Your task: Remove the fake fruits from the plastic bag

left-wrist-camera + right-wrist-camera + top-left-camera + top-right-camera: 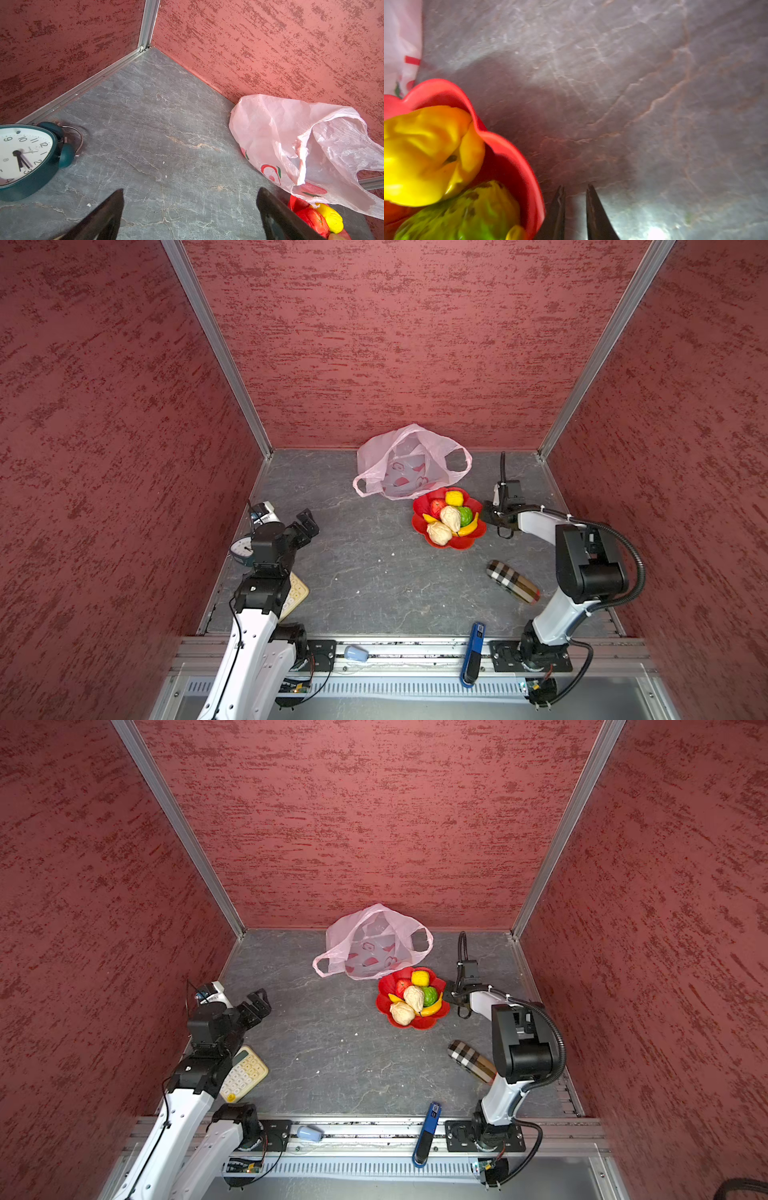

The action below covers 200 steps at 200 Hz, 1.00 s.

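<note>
Apparently the closing step: fake fruits (pixel 450 517) are out, and the plastic bag (pixel 409 464) looks empty.
Six glossy moulded fruits, two of them beige and lumpy, lie heaped in the red flower-shaped dish (pixel 420 502) just beside the bag, a thin, crinkled, translucent pink film slumped against the back wall. Left gripper (pixel 309 523) hovers wide open and empty, well apart. Right gripper (pixel 574 188) sits beside the dish rim, jaws narrowly parted, gripping nothing. Next move likely calls for pushing the dish to the left with the right gripper.

The fake fruits (pixel 450 516) lie piled in the red dish (pixel 453 544) just beside the plastic bag (pixel 409 464).
</note>
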{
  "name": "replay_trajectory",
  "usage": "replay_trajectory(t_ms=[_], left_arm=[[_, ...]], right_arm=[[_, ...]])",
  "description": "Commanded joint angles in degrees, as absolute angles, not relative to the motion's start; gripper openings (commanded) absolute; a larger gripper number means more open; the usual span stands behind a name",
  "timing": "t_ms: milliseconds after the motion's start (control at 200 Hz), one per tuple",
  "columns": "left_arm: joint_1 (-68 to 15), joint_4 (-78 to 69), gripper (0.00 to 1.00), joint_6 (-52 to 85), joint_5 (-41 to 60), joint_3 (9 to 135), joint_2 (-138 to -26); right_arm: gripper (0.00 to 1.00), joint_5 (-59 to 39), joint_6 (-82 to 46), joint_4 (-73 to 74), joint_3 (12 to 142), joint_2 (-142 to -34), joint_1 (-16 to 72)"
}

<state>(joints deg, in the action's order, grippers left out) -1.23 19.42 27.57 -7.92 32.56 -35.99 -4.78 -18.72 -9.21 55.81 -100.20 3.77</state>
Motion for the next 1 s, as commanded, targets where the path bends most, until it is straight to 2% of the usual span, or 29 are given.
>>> replay_trajectory(t_ms=[0,746,932,997], left_arm=[[-0.79,18.15,0.99,27.75,-7.74,31.91,-35.68],[-0.83,11.64,0.99,28.64,-4.59,31.48,-40.97],[-0.79,9.36,0.99,28.92,-3.52,31.06,-43.64],[-0.79,8.61,0.99,28.38,-3.82,30.97,-44.75]], right_arm=[[0.21,-5.56,-17.58,-8.85,57.22,-100.14,5.51],[0.21,-5.89,-27.95,-1.39,53.14,-99.13,21.41],[0.21,-3.81,-31.63,2.1,48.26,-95.4,21.89],[0.24,-2.42,-31.65,1.35,47.4,-93.48,21.8]])
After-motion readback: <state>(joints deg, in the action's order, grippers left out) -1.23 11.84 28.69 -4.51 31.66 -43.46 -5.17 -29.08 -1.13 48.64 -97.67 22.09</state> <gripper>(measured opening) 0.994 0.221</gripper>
